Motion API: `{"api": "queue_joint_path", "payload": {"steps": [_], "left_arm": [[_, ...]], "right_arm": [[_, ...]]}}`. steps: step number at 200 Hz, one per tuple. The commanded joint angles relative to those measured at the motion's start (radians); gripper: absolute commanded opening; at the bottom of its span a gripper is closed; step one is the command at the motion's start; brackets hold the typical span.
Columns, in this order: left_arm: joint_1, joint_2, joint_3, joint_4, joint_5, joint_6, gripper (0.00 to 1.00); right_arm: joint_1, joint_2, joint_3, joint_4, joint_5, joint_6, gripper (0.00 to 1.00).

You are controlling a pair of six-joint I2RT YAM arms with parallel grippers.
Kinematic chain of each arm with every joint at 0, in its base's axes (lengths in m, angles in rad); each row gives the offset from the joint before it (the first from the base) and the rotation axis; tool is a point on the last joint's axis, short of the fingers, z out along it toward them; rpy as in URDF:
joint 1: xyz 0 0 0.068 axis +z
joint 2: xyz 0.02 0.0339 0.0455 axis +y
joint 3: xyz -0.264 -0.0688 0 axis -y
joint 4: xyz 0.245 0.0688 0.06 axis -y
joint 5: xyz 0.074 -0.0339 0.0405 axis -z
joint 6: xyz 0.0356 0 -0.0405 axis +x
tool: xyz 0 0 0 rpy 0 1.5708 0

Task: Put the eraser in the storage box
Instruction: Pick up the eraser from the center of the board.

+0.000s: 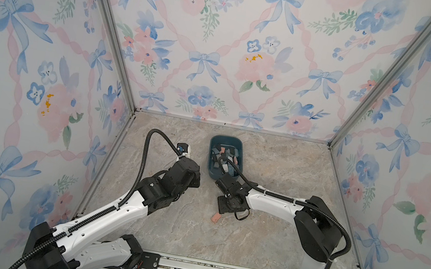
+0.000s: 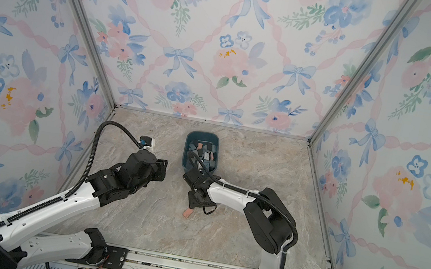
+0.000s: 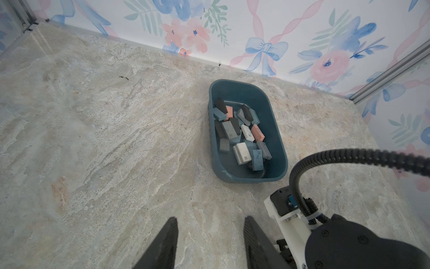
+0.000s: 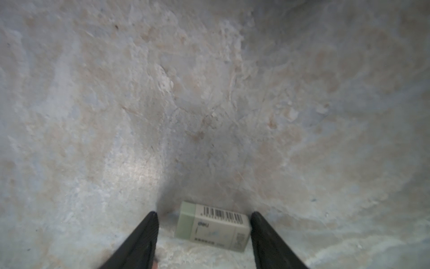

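Observation:
A pale green eraser [image 4: 213, 227] in a white barcoded sleeve lies on the marble tabletop between the fingers of my right gripper [image 4: 203, 213]. The jaws are open around it, with a gap on the green end, and I cannot tell whether the other finger touches it. In both top views this eraser is hidden under the right wrist. The storage box [image 3: 242, 93], a dark teal tub, sits just behind that wrist [image 1: 210, 167] [image 2: 184, 162]. My left gripper [image 3: 211, 219] hovers open and empty to the box's left.
Several erasers [image 3: 242, 135] in grey, blue, white and pink fill the box. A loose pink eraser [image 1: 215, 217] [image 2: 187, 213] lies on the table just in front of the right wrist. Floral walls close in three sides.

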Motion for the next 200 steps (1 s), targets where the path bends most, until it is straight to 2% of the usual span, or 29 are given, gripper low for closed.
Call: {"api": "queue_joint_path", "payload": {"steps": [1, 127, 200], "left_arm": [[0.01, -0.015, -0.015, 0.008, -0.008, -0.007, 0.49], [0.019, -0.003, -0.02, 0.008, -0.005, -0.007, 0.49], [0.021, 0.008, -0.013, 0.008, -0.001, -0.003, 0.48]], "right_arm": [[-0.009, 0.027, 0.027, -0.026, 0.023, 0.032, 0.63], [-0.016, 0.028, 0.008, -0.044, 0.022, 0.056, 0.45], [-0.025, -0.002, 0.031, -0.059, 0.034, 0.044, 0.44]]}}
